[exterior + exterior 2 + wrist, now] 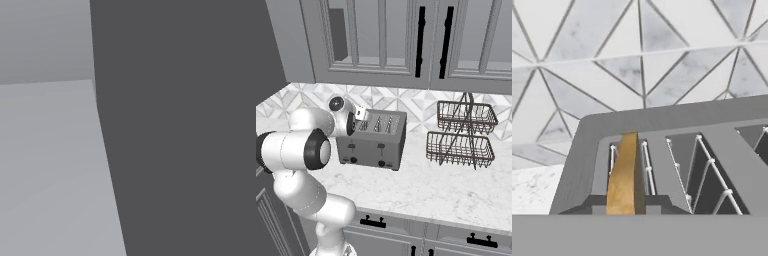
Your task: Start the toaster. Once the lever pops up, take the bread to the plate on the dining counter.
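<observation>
In the hand view the bread [626,175] stands on edge in the toaster's [677,125] leftmost slot, its brown crust rising right at the bottom of the picture, where the pincer's tips would be. The tips themselves are not clear to see there, but the pincer is drawn nearly shut, and since the slice sits straight between where its tips lie, my judgement is that it has pinched the top edge of the bread; the pictures do not prove the hold.

The slice's long edge runs away from the hand, along the slot, toward the tiled wall [637,55] behind the toaster. Its flat faces look to either side, so the pincer has to bite across the thin way, and the pull-out should go straight up, in line with the slot's wire guides [646,167].

From the right base view, the arm [303,147] reaches over the toaster's left end, with the hand [351,120] just above that corner. Right of the toaster on the same marble counter [446,190] stands a two-tier wire rack [461,135], well apart. Beyond the toaster are grey wall cupboards [406,40].
</observation>
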